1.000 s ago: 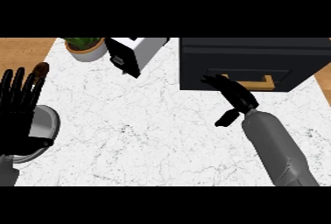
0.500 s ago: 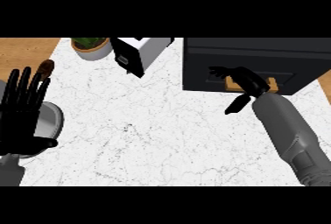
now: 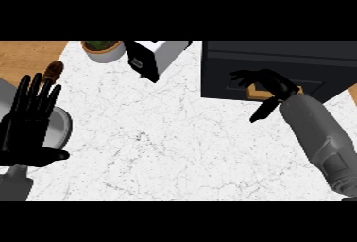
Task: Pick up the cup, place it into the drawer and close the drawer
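Head view, steeply down on white marbled counter (image 3: 174,156). Dark drawer unit (image 3: 307,56) upper right of frame; its tan handle (image 3: 259,93) sits on the front face, partly covered by right hand (image 3: 270,84). Right hand: wide, fingers only loosely bent and spread across the drawer front, thumb hanging apart toward lower left, nothing held. Left hand (image 3: 29,130) at left edge, flat and fingers up, resting, holding nothing. Behind it a grey rounded vessel (image 3: 61,128), mostly hidden; could be the cup, cannot confirm from the sliver of rim showing. No other cup seen on the counter, and the drawer's inside does not show; whether the drawer is flush or slightly out cannot be told. So the scene fits either a hand at the handle about to pull the drawer open, cup outside, or a hand pressing it home with the cup inside. Handling, as judgement only: if the grey vessel is the cup, expect it stiff, light, smooth-walled and likely slippery; best taken round the side wall, thumb opposite fingers, kept upright. Also present: potted plant (image 3: 103,49) top left, white-and-black box (image 3: 159,56) top centre, brown object (image 3: 54,71) above the left hand
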`<state>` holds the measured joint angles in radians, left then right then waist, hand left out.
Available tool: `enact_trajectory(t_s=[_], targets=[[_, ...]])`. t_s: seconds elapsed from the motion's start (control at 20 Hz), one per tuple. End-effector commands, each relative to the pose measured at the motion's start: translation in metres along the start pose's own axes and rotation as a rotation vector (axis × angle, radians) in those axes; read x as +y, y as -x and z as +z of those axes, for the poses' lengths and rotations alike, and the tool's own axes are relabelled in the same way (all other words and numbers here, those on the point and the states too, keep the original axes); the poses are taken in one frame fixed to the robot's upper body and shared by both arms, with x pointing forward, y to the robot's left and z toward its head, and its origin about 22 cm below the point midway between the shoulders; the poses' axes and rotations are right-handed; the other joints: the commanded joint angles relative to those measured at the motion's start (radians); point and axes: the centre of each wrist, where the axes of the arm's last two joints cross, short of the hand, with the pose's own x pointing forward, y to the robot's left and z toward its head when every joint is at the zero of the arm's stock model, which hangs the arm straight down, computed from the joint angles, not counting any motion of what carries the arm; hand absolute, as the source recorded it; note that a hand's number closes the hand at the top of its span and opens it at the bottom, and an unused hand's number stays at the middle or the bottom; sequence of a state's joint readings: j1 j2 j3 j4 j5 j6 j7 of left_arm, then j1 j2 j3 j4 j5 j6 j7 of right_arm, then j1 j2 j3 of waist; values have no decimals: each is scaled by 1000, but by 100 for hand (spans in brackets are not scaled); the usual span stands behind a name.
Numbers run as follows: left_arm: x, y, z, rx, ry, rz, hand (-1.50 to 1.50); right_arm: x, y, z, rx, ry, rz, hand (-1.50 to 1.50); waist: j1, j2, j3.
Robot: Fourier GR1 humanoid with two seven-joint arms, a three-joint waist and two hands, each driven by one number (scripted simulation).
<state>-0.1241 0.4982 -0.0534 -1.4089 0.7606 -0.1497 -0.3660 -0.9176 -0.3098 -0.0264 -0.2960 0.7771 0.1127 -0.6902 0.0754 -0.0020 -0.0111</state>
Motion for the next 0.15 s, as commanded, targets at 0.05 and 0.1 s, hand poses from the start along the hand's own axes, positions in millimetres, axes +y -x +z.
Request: enact_trajectory(t_s=[0.05,0.1], targets=[[1,-1,-4,-3,-12,-23,-150,-35,-5,-4,155,62,20,-150,16,37,14],[4,-7,-5,-17,-6,-16,-150,-21,9,9,157,69,22,-150,18,39,15]])
